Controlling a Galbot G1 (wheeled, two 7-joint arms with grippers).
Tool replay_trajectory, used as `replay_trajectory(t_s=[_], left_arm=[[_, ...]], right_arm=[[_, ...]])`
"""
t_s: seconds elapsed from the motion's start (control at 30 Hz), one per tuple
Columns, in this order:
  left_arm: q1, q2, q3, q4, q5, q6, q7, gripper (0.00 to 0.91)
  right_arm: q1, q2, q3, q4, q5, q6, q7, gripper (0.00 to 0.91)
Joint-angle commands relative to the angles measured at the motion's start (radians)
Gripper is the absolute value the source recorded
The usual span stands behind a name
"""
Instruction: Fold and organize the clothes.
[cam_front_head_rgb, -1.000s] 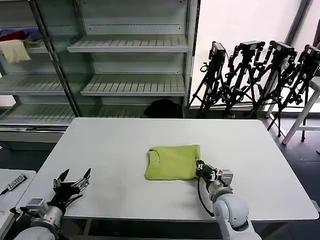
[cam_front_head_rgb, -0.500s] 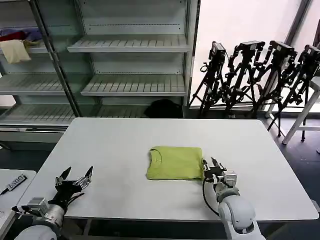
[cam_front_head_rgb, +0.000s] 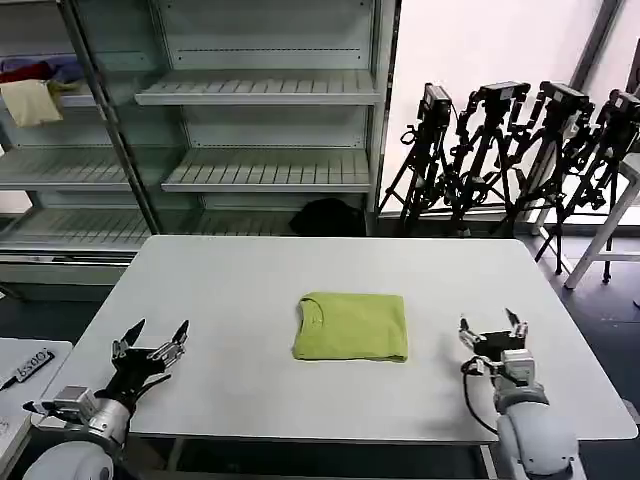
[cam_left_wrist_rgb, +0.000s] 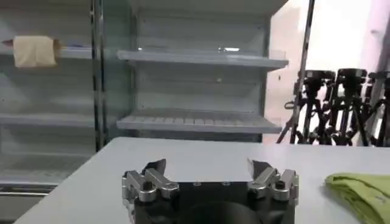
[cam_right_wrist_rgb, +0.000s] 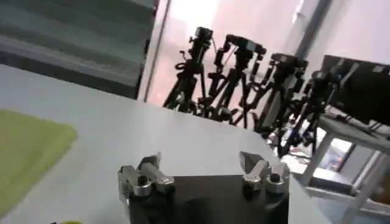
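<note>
T-shirt (cam_front_head_rgb: 351, 327), the lime yellow-green one, sits folded into a tidy rectangle near the middle of the white table (cam_front_head_rgb: 250, 280), collar end toward the robot's left, and it looks pretty much done as far as folding goes. The right gripper (cam_front_head_rgb: 492, 336) hovers over the table off to the shirt's right, clear of the fabric, with its fingers spread wide and holding nothing. The left gripper (cam_front_head_rgb: 151, 344) is parked near the front-left corner of the table, well apart from the shirt, jaws also spread and empty; the left wrist view catches just the shirt's edge (cam_left_wrist_rgb: 359, 189) off to the side. What could go wrong from here is mostly about the "organize" part: if either arm goes back in to shift the bundle and pinches only the top layer, the fold would probably peel open, since loose cotton layers slide on each other. A sideways push on that smooth tabletop could also bunch up the near edge or skew the stack. Empty shelving (cam_front_head_rgb: 260, 130) stands behind the table, plus a row of camera tripods (cam_front_head_rgb: 510, 150).
</note>
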Motion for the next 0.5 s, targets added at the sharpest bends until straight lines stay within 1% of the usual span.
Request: replay_trajectory(t_s=[0.03, 0.17, 0.3, 0.43, 0.5], left_arm=[[-0.026, 0.021, 0.021, 0.027, 0.001, -0.059, 0.007, 0.907], [-0.027, 0.034, 0.023, 0.031, 0.001, -0.083, 0.022, 0.907], [-0.025, 0.034, 0.024, 0.030, 0.003, -0.088, 0.024, 0.907], [-0.020, 0.028, 0.030, 0.030, 0.008, -0.090, 0.025, 0.907], [-0.019, 0.026, 0.032, 0.029, 0.010, -0.091, 0.025, 0.907]], right_arm=[[-0.052, -0.106, 0.147, 0.004, 0.044, 0.062, -0.073, 0.907], [-0.049, -0.129, 0.150, -0.015, 0.121, 0.081, -0.101, 0.907], [-0.046, -0.137, 0.151, -0.021, 0.180, 0.102, -0.109, 0.907], [-0.047, -0.132, 0.136, -0.019, 0.184, 0.115, -0.101, 0.907], [-0.048, -0.127, 0.128, -0.016, 0.179, 0.125, -0.087, 0.907]])
